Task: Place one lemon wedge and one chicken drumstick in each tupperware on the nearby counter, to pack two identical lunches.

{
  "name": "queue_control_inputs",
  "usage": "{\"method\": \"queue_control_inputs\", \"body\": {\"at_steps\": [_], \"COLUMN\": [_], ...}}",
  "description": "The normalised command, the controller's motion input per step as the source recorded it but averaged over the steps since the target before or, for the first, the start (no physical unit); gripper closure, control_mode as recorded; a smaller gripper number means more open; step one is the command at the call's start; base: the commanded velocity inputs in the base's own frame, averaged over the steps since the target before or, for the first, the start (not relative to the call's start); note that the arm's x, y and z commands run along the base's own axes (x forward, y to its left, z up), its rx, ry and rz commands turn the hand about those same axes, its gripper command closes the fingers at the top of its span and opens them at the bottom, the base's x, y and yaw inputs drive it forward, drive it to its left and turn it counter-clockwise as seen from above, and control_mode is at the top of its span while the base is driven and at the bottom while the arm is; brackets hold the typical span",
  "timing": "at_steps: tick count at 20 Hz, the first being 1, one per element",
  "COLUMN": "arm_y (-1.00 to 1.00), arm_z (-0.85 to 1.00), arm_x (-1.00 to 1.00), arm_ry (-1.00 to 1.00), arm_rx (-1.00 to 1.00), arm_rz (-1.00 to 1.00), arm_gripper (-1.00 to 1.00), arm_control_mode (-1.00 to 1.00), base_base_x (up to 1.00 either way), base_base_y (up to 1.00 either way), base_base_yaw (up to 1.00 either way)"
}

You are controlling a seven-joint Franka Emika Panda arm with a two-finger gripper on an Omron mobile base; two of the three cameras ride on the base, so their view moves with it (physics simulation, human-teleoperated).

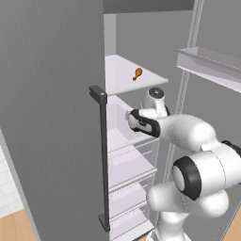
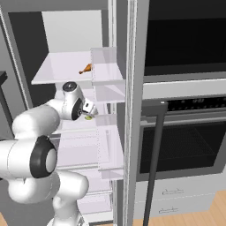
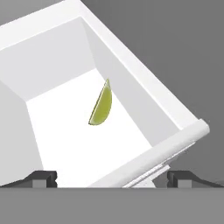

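A small orange-brown chicken drumstick (image 1: 137, 73) (image 2: 86, 69) lies on the upper white shelf (image 1: 122, 80) inside the open fridge. One level lower, a yellow-green lemon wedge (image 3: 101, 105) (image 2: 88, 118) rests on the floor of a white bin (image 3: 175, 140), close to its far wall. My gripper (image 3: 111, 177) (image 2: 88, 111) hangs just over that bin's near rim, pointing in at the wedge. It is open and nothing is between its fingertips. The tupperware and the counter are out of view.
The fridge's grey door (image 1: 52, 117) with a dark vertical handle (image 1: 101, 155) stands close on the left. Clear drawers (image 1: 129, 188) stack below the bin. Translucent door shelves (image 2: 108, 92) flank the arm on the right, with a black wall oven (image 2: 185, 145) beyond.
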Motion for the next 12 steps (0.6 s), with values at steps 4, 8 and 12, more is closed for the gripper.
{"method": "queue_control_inputs", "body": {"at_steps": [4,8,12], "arm_y": [0.0,0.01,0.11], "arm_z": [-0.24,-0.15,-0.21], "arm_x": [0.71,0.42,0.01], "arm_ry": [0.04,0.04,0.03], "arm_rx": [0.0,0.0,0.0], "arm_rz": [-0.01,0.0,0.0], "arm_gripper": [-1.0,-1.0,-1.0], "arm_control_mode": [-1.0,-1.0,-1.0], "base_base_x": [0.0,0.0,0.0], "base_base_y": [0.0,0.0,0.0], "base_base_yaw": [0.0,0.0,0.0]}}
